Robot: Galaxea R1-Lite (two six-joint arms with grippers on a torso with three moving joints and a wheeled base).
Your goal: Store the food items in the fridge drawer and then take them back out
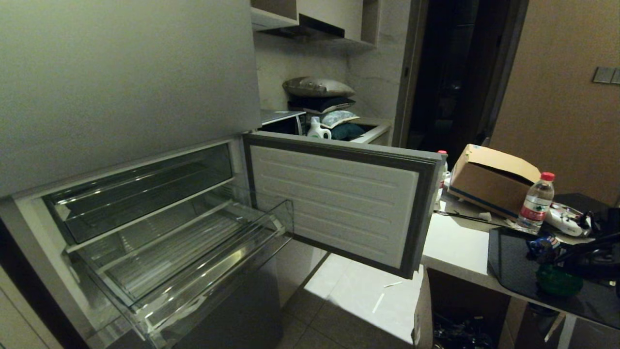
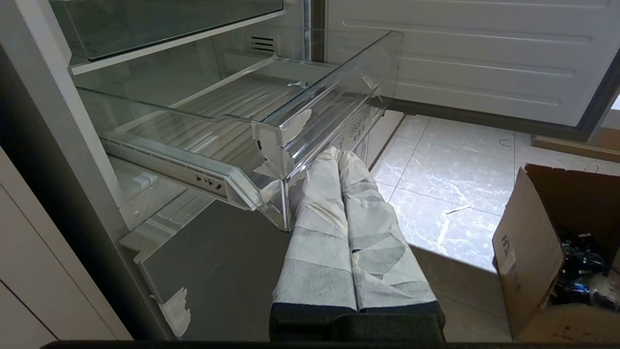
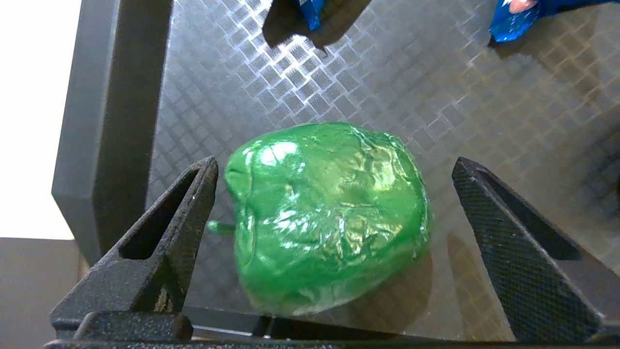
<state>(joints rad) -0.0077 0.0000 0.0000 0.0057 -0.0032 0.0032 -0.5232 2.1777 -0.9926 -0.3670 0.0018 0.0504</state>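
The fridge drawer [image 1: 203, 252] is pulled out of the open fridge, and its ribbed floor [image 2: 227, 104] is bare. A glossy green pepper [image 3: 324, 213] lies on a black tray [image 3: 387, 72] on the counter at the right [image 1: 557, 283]. My right gripper [image 3: 334, 165] is open and straddles the pepper, one finger on each side, neither touching it. The dark right arm [image 1: 588, 245] reaches over the tray. My left gripper [image 2: 339, 155] is shut, with its cloth-wrapped fingers pressed together. It hangs low beside the drawer's front corner and holds nothing.
Blue wrapped packets [image 3: 513, 19] lie farther along the tray. A cardboard box [image 1: 489, 179] and a water bottle [image 1: 536, 201] stand on the counter behind it. The open fridge door [image 1: 339, 194] juts out between drawer and counter. Another cardboard box [image 2: 557, 252] sits on the floor.
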